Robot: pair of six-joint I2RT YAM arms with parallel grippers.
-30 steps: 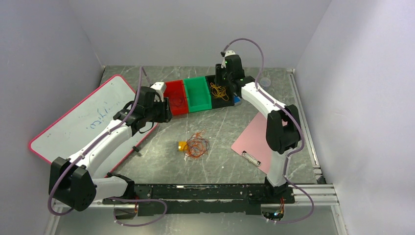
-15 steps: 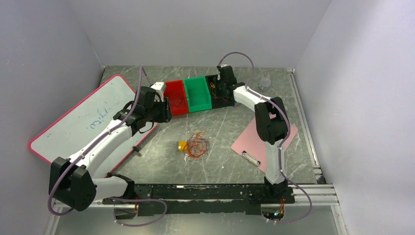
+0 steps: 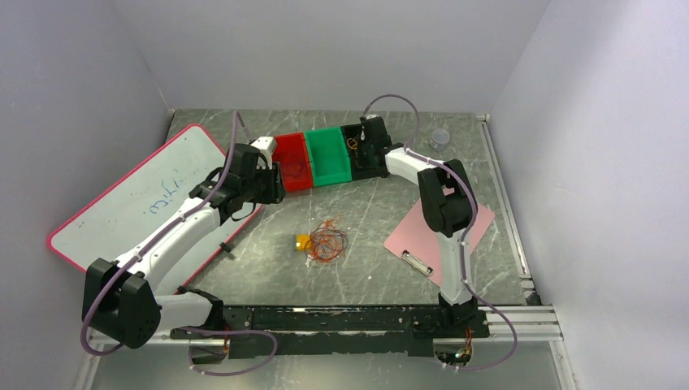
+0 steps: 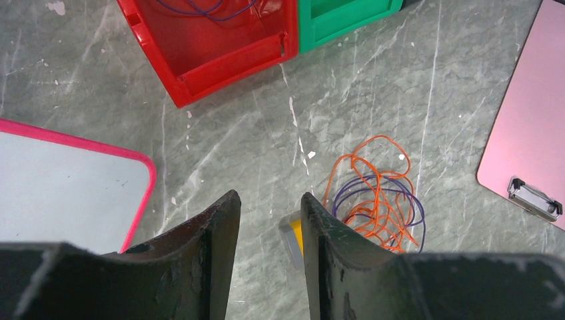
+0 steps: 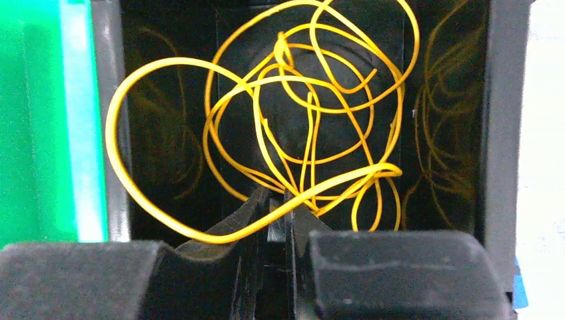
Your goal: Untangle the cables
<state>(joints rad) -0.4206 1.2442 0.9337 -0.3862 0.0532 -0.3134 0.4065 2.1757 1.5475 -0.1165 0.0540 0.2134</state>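
Where yellow cable (image 5: 353, 179) crosses right pincer (image 5: 278, 200), bin (image 5: 503, 133)

The left gripper (image 4: 268, 200) half hides a yellow block (image 4: 298, 235); the pink clipboard (image 4: 526, 127) and red bin (image 4: 233, 63) are cut off by the left wrist view's edges.

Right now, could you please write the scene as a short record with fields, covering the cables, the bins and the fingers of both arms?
cable tangle: orange and purple, on the table, touched by no arm
yellow wire: loose loops inside the black bin
red bin: holds a purple wire; green bin beside it
left fingers: open, empty, above the table
right fingers: in the black bin, almost together at a yellow strand; grip not certain
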